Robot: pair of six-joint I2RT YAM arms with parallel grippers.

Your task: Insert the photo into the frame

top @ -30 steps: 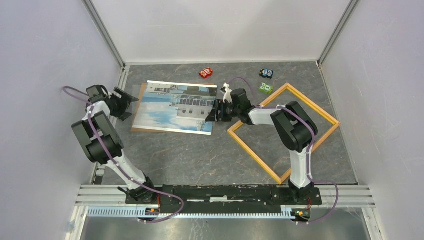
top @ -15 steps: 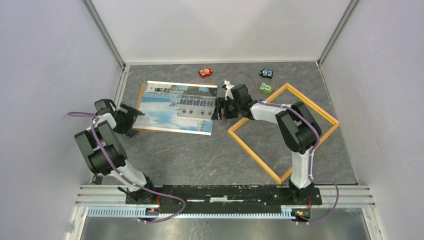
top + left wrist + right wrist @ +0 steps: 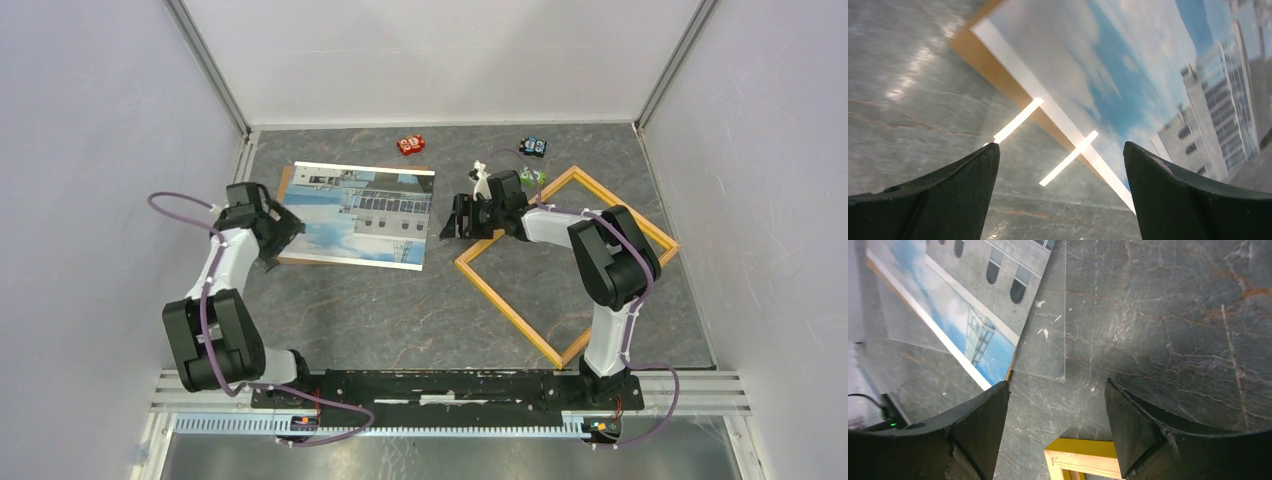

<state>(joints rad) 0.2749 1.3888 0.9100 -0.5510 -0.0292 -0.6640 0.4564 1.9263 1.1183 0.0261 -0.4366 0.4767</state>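
Photo (image 3: 355, 215) lies outside frame (image 3: 626, 206), left hand (image 3: 1060, 145) wide open, empty at photo's left edge, right hand (image 3: 1057, 381) open, empty off its right edge.

- Top view: bright, even, diffuse light from above. The arms (image 3: 225, 262) cast only faint, soft shadows on the table (image 3: 400, 310). Sharp throughout; walls (image 3: 90, 150) tinted slightly lilac.
- Left wrist: strong sheen on the table at upper left, two white bar-shaped reflections mid-picture. Pale sky of the photo (image 3: 1128, 60) nearly washed out. Left fingers (image 3: 938, 200) dark, soft-edged, little detail.
- Right wrist: stone veins crisp, no glare. Far left edge burnt out white. Right fingers (image 3: 1148, 440) shaded, slightly soft.
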